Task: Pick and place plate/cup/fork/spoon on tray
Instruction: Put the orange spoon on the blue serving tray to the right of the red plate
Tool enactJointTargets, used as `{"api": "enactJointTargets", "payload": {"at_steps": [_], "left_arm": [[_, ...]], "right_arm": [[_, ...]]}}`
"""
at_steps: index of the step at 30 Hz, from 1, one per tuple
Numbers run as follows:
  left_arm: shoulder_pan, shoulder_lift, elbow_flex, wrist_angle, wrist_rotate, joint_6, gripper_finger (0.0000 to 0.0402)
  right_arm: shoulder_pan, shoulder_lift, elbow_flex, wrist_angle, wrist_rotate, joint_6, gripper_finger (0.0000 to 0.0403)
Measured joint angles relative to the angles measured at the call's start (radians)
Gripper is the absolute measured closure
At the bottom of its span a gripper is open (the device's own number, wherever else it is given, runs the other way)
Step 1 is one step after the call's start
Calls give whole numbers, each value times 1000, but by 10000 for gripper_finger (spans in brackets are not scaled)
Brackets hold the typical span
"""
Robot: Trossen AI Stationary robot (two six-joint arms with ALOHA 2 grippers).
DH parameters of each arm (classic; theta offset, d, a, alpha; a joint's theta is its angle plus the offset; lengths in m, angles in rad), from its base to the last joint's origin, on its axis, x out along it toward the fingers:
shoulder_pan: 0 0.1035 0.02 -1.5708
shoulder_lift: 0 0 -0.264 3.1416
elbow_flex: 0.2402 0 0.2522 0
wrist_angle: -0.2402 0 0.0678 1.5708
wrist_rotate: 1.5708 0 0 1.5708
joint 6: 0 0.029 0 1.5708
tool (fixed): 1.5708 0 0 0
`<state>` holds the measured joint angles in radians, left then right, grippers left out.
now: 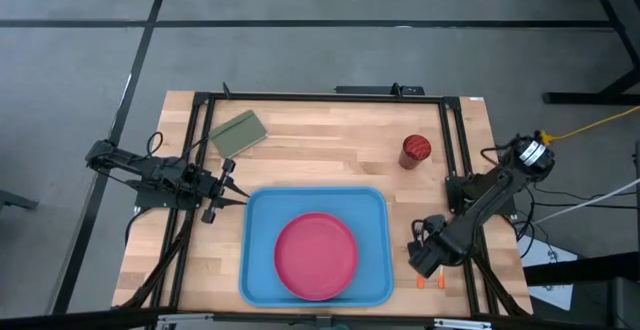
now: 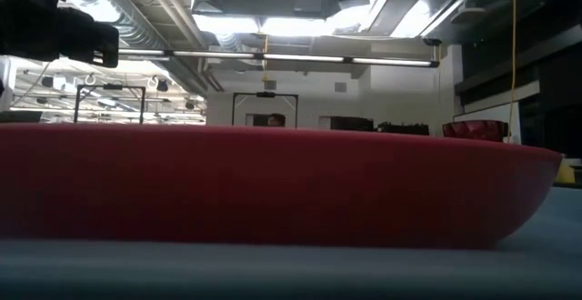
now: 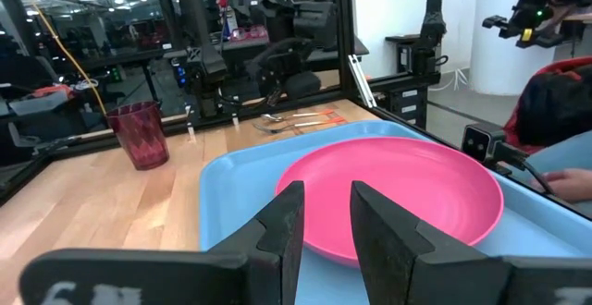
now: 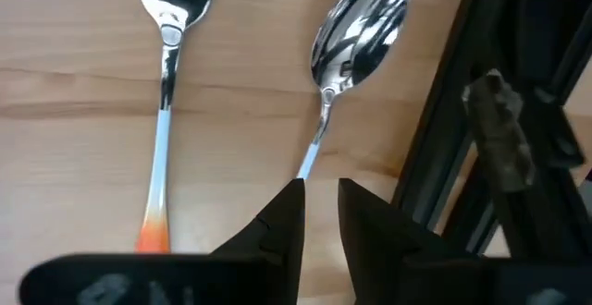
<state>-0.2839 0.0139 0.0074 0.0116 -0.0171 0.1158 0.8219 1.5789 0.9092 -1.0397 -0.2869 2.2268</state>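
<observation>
Plate (image 2: 273, 186) nearest the table-level camera: a broad red wall of smooth plastic filling that view, shallow rim curving up at the right.

Tray (image 1: 262, 270): largest item, light-blue plastic, rectangular, rounded corners, raised rim. Sits at the near middle of the wooden table (image 1: 330, 145). The plate lies flat inside it, round, pink-red, matte. That part of the task looks done.

Green pad (image 1: 238, 133): small olive rectangle, on bare wood beyond the tray's left corner. Not part of the job.

Cup (image 1: 416, 150): small, dark red, faceted translucent plastic, upright on the wood, well apart from the tray toward the far right.

Fork (image 4: 165, 111) and spoon (image 4: 356, 37): side by side on the wood right of the tray, polished metal heads, thin stems, orange handle ends. Tines not clear from the wrist view.

Right gripper (image 4: 319, 217): low over the cutlery, fingers a narrow gap apart, holding nothing, the spoon's stem just ahead of the gap. Step in hand, by my reading: picking up the spoon. Next move calls for a straight descent, fingers straddling the thin stem; slick metal lying flat, easy to skid.

Left gripper (image 3: 324, 226): waits at the tray's left edge, fingers slightly parted, empty.
</observation>
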Motion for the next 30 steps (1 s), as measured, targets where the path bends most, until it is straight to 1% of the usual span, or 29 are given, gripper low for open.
{"api": "enactJointTargets", "payload": {"at_steps": [7, 11, 22, 25, 30], "left_arm": [[0, 0, 0, 0, 0, 0, 318], [0, 0, 0, 0, 0, 0, 318], [0, 0, 0, 0, 0, 0, 318], [0, 0, 0, 0, 0, 0, 318], [0, 0, 0, 0, 0, 0, 318]], "right_arm": [[6, 96, 0, 67, 4, -7, 330], [14, 139, 0, 52, -3, -9, 330], [61, 144, 0, 34, -22, -2, 330], [65, 144, 0, 34, -21, 21, 330], [65, 144, 0, 29, 35, 47, 330]]}}
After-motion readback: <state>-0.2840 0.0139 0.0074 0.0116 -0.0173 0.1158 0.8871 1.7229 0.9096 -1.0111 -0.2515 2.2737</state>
